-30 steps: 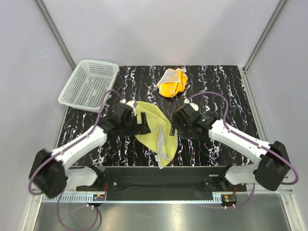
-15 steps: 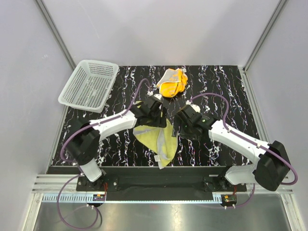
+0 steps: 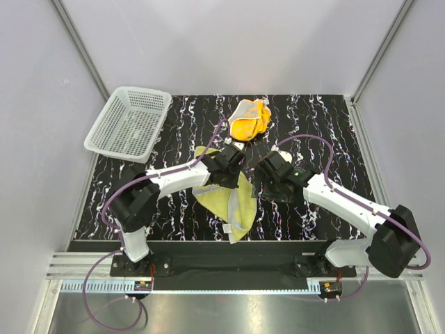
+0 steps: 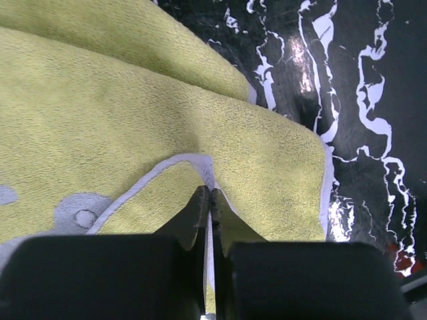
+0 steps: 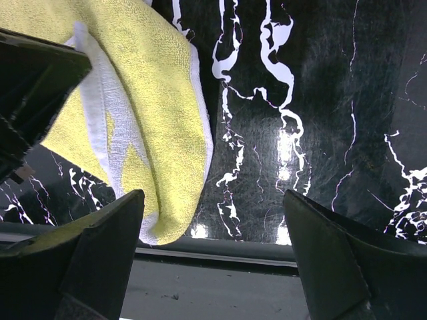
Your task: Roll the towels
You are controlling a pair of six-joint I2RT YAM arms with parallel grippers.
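The pale yellow towel (image 3: 224, 200) lies crumpled at the middle of the black marbled table, one end hanging toward the near edge. My left gripper (image 3: 235, 174) is on its right part. In the left wrist view the gripper (image 4: 206, 193) is shut, pinching the towel's (image 4: 133, 127) white hem between the fingertips. My right gripper (image 3: 259, 186) hovers just right of the towel. Its fingers (image 5: 107, 247) stand wide open with nothing between them, and the yellow towel (image 5: 160, 127) shows at their left. The orange towel (image 3: 249, 120) sits bunched at the back centre, untouched.
A white mesh basket (image 3: 128, 124) stands tilted at the back left corner. The table's near edge and a metal rail (image 5: 220, 250) lie nearer the front than the right gripper. Grey walls enclose the table on three sides.
My left arm swung right across the yellow towel and its gripper went from open to shut on the towel's hem. The right arm barely moved.
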